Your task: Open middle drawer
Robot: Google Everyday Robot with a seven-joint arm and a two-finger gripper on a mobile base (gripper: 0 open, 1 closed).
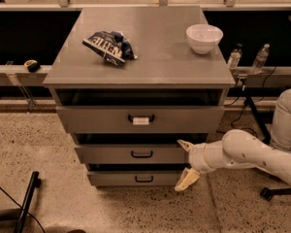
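Observation:
The grey cabinet has three drawers. The middle drawer (136,154) is the second one, a low grey front with a small black loop handle (142,154) and no tag. My gripper (185,162) is at the right end of that drawer's front, right of the handle. It is open: one cream finger (185,145) is at the drawer's level and the other (186,180) hangs lower, in front of the bottom drawer (133,178). It holds nothing. My white arm (247,154) reaches in from the right.
The top drawer (140,119) has a white tag on its handle. On the cabinet top (155,57) lie a dark chip bag (108,46) and a white bowl (204,37). Two bottles (247,57) stand at the right. A black leg (26,203) is at the lower left.

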